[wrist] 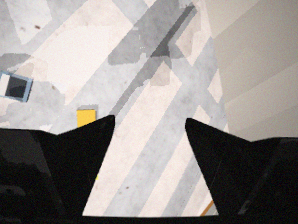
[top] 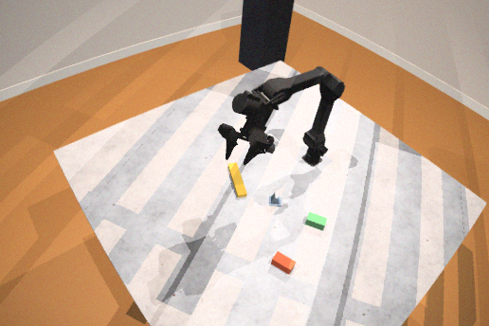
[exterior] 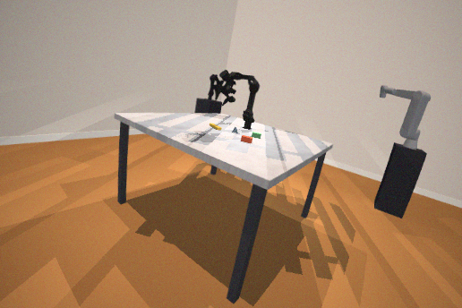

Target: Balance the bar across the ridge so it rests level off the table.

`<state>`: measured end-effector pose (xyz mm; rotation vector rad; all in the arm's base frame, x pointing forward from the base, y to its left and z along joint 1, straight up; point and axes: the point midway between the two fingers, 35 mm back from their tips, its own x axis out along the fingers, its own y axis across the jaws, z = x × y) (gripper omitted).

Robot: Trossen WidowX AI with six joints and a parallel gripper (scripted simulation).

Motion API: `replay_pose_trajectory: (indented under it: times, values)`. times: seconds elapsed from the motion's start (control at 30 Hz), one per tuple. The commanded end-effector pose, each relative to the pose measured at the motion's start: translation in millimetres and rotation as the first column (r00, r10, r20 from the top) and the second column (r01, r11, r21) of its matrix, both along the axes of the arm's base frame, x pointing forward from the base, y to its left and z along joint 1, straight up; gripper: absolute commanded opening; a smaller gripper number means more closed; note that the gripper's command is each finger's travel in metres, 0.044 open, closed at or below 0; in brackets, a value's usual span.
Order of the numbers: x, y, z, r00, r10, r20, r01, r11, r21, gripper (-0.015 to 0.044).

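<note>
1. Table (top: 142, 167): its pale top with grey stripes is carrying every item listed below; dark legs are showing in the exterior view.
2. Gripper (top: 243, 147): black, parallel-jaw, hanging above the table with fingers spread apart and nothing between them. It is pointing down, poised over the far end of the bar but not touching it. In the wrist view both fingertips are framing striped tabletop.
3. Yellow bar (top: 237, 179): a long slim block, lying flat on the table just below the gripper, its length running away from the top camera. It is sitting apart from the ridge, to that piece's left. In the wrist view only one short end is peeking out beside the left fingertip.
4. Ridge (top: 276, 200): a small blue-grey wedge-like piece, standing on the table near the bar's closer end; its exact form is hard to read at this size, possibly a narrow peaked block.
5. Orange block (top: 283, 262): lying nearest the top camera, well apart from the ridge.
6. Green block (top: 316, 220): lying to the right of the ridge.
7. Arm (top: 322, 115): black, rising from its base on the table, bending over at the elbow and reaching left to the gripper.
</note>
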<state>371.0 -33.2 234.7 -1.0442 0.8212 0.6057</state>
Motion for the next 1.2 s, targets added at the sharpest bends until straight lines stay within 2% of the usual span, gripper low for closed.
replay_pose_trajectory:
  times: [0.0,0.5,0.7,1.0,1.17]
  values:
    - [-8,-21,-31,0.991,-0.023,-0.129,0.019,0.999,-0.033,0.0315]
    - [-59,-83,-115,0.840,-0.058,-0.539,0.028,0.998,-0.064,0.0315]
    - [-60,-84,-117,0.838,-0.058,-0.543,0.028,0.998,-0.064,0.0315]
    - [-59,-84,-159,0.838,-0.058,-0.543,0.028,0.998,-0.064,0.0315]
    - [-59,-84,-161,0.838,-0.058,-0.543,0.028,0.998,-0.064,0.0315]
